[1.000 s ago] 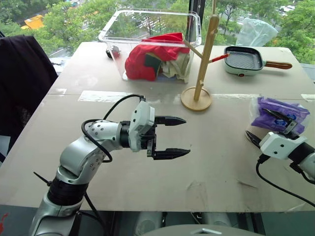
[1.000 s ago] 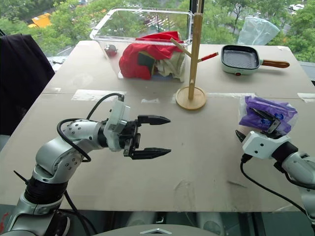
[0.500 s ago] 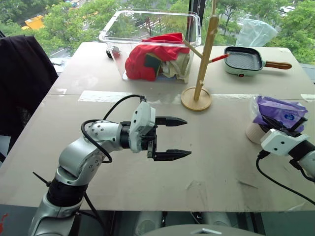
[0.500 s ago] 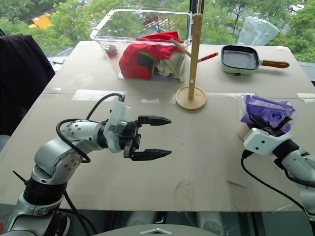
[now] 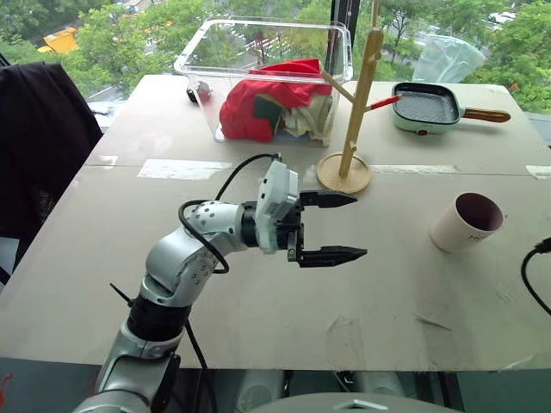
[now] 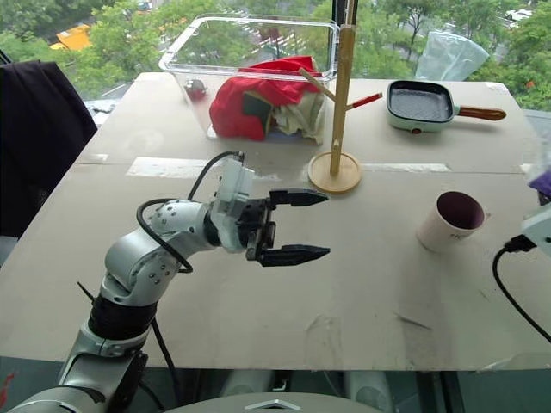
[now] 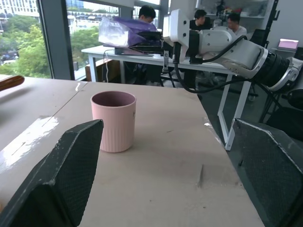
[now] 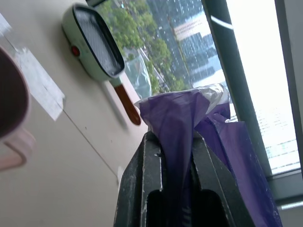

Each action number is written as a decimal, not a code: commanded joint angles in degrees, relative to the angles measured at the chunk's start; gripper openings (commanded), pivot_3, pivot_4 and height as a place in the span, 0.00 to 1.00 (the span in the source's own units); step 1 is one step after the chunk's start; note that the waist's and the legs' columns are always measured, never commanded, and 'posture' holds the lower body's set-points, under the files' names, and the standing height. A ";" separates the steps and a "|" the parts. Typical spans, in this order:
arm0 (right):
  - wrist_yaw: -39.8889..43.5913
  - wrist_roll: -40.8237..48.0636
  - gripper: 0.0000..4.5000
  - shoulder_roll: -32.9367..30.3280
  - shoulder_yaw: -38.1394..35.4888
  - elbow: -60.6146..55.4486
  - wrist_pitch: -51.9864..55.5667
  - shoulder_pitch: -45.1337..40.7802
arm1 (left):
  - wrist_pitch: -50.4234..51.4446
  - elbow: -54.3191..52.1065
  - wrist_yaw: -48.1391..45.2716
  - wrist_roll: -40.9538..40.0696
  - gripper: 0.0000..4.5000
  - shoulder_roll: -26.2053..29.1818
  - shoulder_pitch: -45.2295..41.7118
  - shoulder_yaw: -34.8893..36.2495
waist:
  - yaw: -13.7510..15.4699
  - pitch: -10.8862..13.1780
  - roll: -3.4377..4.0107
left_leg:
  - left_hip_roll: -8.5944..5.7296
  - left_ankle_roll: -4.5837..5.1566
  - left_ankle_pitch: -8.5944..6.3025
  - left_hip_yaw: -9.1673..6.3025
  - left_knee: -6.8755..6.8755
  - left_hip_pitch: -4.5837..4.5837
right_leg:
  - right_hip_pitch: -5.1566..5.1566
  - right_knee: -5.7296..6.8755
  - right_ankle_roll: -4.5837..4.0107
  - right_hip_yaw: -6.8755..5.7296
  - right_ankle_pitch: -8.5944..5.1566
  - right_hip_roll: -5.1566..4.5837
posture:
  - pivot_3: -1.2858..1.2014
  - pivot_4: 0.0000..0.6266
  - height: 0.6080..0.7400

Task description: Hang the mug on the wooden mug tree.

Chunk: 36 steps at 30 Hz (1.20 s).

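**Inspector:** Start with the worktop point(image 5: 258, 292). What has changed?

**Assessor:** The purple wipes packet point(image 8: 189, 123) has come off it. A second ago it lay near the right edge, on top of the mug. Now the right gripper point(image 8: 176, 142) is clamped on the packet's film and has carried it out past that edge.

**Inspector:** Meaning for the task?

**Assessor:** The mug point(image 5: 467, 222) is uncovered. It stands upright near the right edge, mouth up, well apart from the wooden mug tree point(image 5: 357, 95). In my judgement the obstacle is cleared, yet hanging has not begun: nothing holds the mug.

**Inspector:** The tree?

**Assessor:** Unmoved, on its disc base toward the far edge, just beside the clear bin point(image 5: 267, 69) of red cloth. The grill pan point(image 5: 426, 105) sits at the far right corner, as before.

**Inspector:** The left arm?

**Assessor:** The left gripper point(image 5: 337, 228) has shifted rightward toward the mug since the earlier frame. Its fingers stand well apart, empty, pointing level at the mug across bare worktop, still well short of it.
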 commanded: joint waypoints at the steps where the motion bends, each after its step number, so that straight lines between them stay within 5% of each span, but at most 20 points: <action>1: -1.34 0.26 0.00 -0.83 -1.00 8.30 -0.63 0.31 | -3.22 3.95 0.08 3.11 1.00 -4.58 -3.78 -3.52 | 0.07 0.00 0.00 | -0.02 0.01 0.00 -0.04 0.01 0.03 | 0.07 -0.01 0.00 -0.01 0.00 0.03 | 0.52 0.24 1.00; 3: -2.14 0.03 0.00 -1.38 0.18 14.31 -1.90 -0.19 | -4.66 6.73 -0.48 5.50 1.00 -6.74 -5.76 -5.70 | 0.07 -0.01 0.02 | -0.09 0.02 0.01 -0.03 0.02 0.04 | 0.08 0.00 0.00 0.09 0.00 0.03 | 0.52 0.24 1.00; 8: 0.91 4.78 0.41 -2.20 1.00 19.17 -1.74 -0.77 | -6.05 9.54 -1.26 7.67 1.00 -10.03 -8.18 -7.65 | -0.71 -0.10 0.21 | -0.11 0.04 0.00 -0.02 0.00 0.08 | 0.15 0.00 0.00 0.22 0.00 0.06 | 0.52 0.24 1.00; 14: 3.59 20.37 0.97 2.84 -3.21 7.07 6.69 0.26 | -5.82 8.54 -2.77 8.62 1.00 -8.56 -5.98 -8.47 | -1.22 -0.13 0.31 | -0.04 0.04 0.00 -0.10 -0.04 0.08 | 0.15 0.00 0.01 0.18 0.00 0.12 | 0.52 0.24 1.00; 17: 7.28 33.87 0.97 5.46 -3.45 -2.62 16.38 2.31 | -5.81 8.43 -2.99 8.74 1.00 -8.02 -5.30 -8.26 | -1.16 -0.12 0.35 | 0.07 0.04 0.00 -0.16 -0.04 0.08 | 0.15 0.01 0.01 0.13 -0.01 0.12 | 0.52 0.24 1.00; 20: 7.85 37.66 0.97 6.10 -1.88 -3.43 21.55 2.43 | -5.89 8.36 -3.25 8.86 1.00 -7.98 -5.40 -8.46 | -1.09 -0.11 0.33 | 0.08 0.04 0.00 -0.16 0.01 0.06 | 0.17 0.01 0.02 0.16 0.00 0.10 | 0.52 0.24 1.00; 36: 20.79 43.37 0.97 4.28 7.01 22.43 24.22 -14.11 | 1.03 2.92 4.50 11.04 1.00 -4.49 -4.88 -6.68 | -1.21 -0.08 0.39 | 0.02 0.06 -0.01 -0.18 0.04 0.09 | 0.20 0.02 0.02 0.25 0.00 0.15 | 0.52 0.24 1.00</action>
